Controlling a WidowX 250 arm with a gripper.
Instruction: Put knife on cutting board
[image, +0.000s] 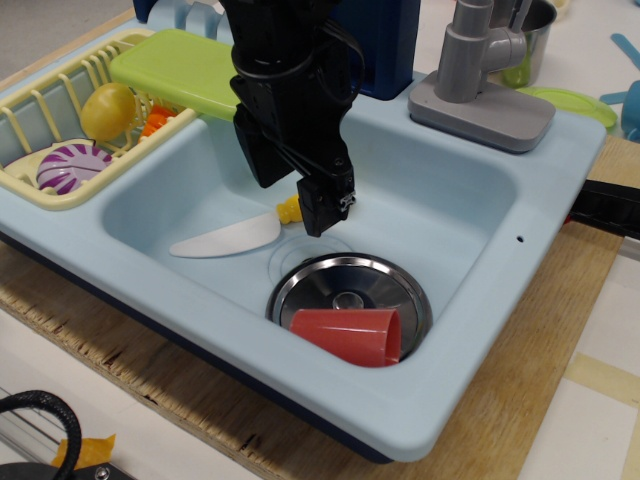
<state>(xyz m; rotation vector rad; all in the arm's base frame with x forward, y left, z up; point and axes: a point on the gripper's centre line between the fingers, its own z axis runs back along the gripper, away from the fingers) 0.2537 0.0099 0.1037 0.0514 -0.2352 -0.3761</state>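
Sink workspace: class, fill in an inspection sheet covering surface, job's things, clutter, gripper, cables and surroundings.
Surface: light blue toy sink set on a wooden board.
Job's things: knife lies flat on the sink floor, white blade pointing left, yellow handle under the gripper; cutting board rests across the drying rack, nothing on it.
Clutter: red cup on its side over the drain; yellow fruit and purple-and-white striped toy vegetable in the rack.
Gripper: gripper down at the knife handle; open, holding nothing.
Cables: black cable at lower left.
Surroundings: grey tap, metal pot behind it.
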